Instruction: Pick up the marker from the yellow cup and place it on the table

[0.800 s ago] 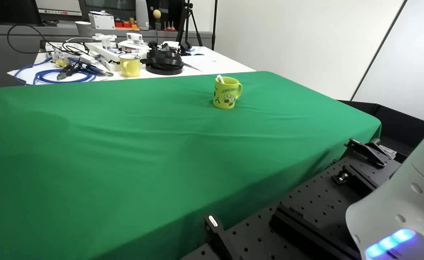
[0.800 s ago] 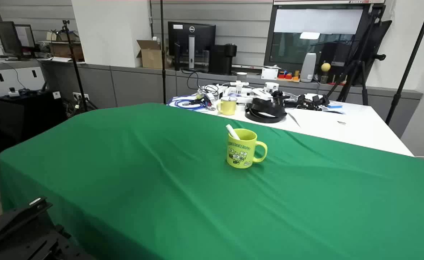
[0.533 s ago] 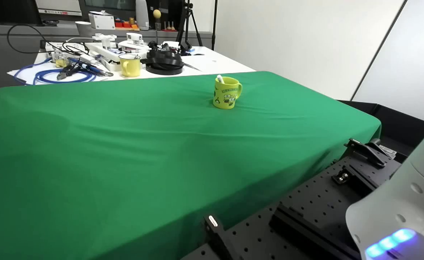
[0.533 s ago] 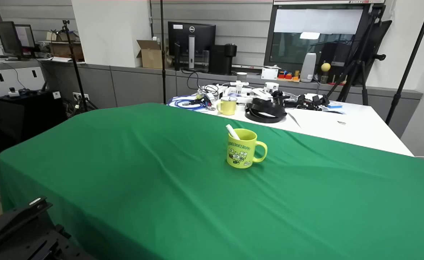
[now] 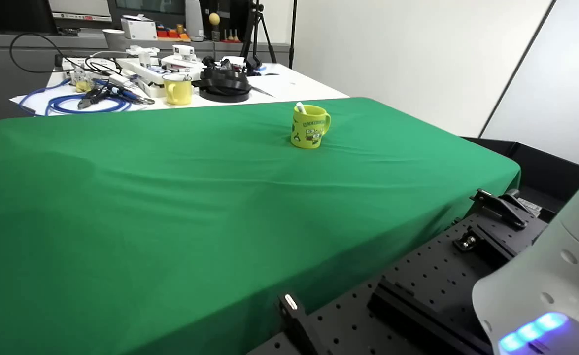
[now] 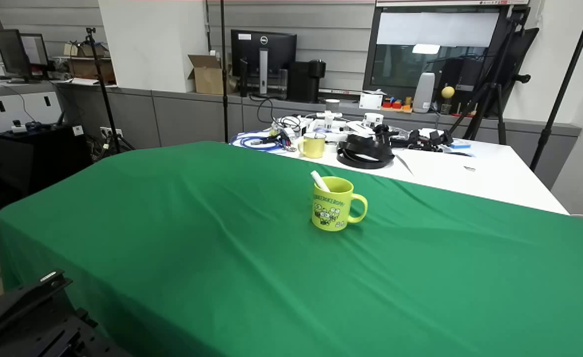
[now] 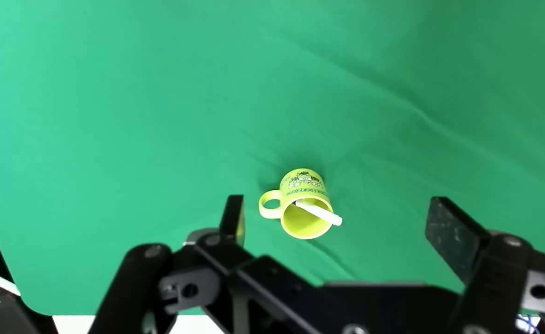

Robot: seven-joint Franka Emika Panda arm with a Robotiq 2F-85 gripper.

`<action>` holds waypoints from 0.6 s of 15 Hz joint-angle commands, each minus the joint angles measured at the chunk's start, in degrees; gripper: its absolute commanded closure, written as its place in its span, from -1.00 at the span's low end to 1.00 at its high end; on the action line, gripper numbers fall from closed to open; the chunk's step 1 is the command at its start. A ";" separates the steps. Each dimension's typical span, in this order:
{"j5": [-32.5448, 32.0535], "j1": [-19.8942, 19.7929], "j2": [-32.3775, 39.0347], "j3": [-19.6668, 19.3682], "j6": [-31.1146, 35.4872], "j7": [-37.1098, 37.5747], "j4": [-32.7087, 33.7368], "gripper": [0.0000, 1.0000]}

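1. Gripper [image 7: 339, 218] pointing down toward the green-draped table [image 7: 137, 116], jaws spread wide, holding nothing.
2. Arm [image 5: 540, 286] slants at the right edge in an exterior view, blue lights [image 5: 530, 332] glowing.
3. Marker [image 6: 320, 182] tilted inside the yellow cup [image 6: 328, 210], white end past the rim; cup upright, well apart from the jaws.

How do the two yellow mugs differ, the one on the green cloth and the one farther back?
The yellow cup is lime-toned with printed figures and lettering; the farther mug is a warmer yellow, no print visible. In both exterior views, the yellow cup's handle points right, the farther mug's left. A white marker leans in the yellow cup; the farther mug's contents are unclear. Both stand upright.
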 commanded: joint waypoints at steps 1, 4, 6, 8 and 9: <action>-0.81 -0.18 1.38 1.00 1.75 1.46 0.17 -1.00; -1.58 0.44 6.32 4.10 8.41 4.56 0.73 -1.00; -1.85 0.87 10.10 6.32 13.19 6.41 1.37 -1.00; -2.86 0.90 15.75 9.46 17.60 9.62 2.60 -1.00; -3.50 0.88 18.53 11.00 19.52 11.35 3.26 -1.00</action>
